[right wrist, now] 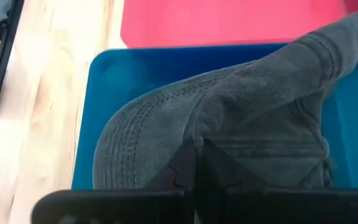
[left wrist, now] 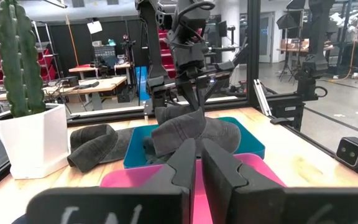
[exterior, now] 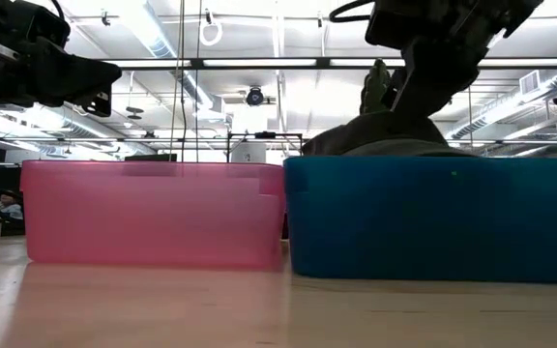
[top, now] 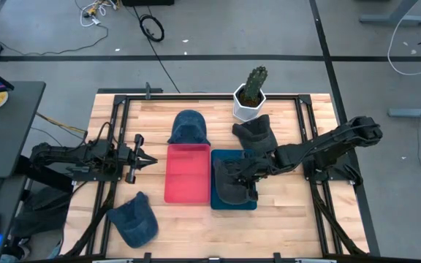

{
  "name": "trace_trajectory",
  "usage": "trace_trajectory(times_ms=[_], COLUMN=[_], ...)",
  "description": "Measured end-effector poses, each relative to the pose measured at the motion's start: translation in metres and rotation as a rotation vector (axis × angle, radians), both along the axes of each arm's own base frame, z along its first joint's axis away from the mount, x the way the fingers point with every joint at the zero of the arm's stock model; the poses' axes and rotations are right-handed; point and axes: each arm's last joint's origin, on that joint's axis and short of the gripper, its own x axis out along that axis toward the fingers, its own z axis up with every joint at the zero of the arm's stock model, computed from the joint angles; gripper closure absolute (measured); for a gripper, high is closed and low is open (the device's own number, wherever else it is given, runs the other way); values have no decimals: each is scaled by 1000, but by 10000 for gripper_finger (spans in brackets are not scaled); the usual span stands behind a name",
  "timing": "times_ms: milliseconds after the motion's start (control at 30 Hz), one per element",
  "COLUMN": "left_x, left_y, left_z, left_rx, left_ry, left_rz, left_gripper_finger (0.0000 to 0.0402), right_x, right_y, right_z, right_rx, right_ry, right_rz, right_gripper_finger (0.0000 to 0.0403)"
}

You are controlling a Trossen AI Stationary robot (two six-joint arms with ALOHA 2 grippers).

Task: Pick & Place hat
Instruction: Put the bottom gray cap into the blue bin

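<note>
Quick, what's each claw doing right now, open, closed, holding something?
Left claw: closed, empty, beside the pink bin.
Right claw: closed on the grey hat, over the blue bin.

High cam gives you the whole table straight from above. Low cam sits at tabletop level, very near the pink bin and blue bin. Left wrist cam faces across both bins toward the right arm. Right wrist cam looks down, close on the blue bin.
</note>
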Motion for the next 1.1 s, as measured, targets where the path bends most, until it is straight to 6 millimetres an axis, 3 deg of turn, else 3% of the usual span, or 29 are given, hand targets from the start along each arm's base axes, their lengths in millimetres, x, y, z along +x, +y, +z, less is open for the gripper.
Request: trace_trajectory(times_ms=[467, 767, 1100], left_x=[0, 0, 0], left_y=[0, 0, 0], left_z=[0, 0, 0], left_rx=[0, 0, 0], left_ry=[0, 0, 0], left_rz=[0, 0, 0], left_gripper_finger=[371, 371, 371], right_x=[-11, -7, -7], right_y=[-27, -29, -28], right_z=[-40, -40, -39], right_rx=[85, 90, 128], right_ry=[12, -44, -44], right_rz=[-96, -73, -44], right_gripper_finger=[393, 390, 317])
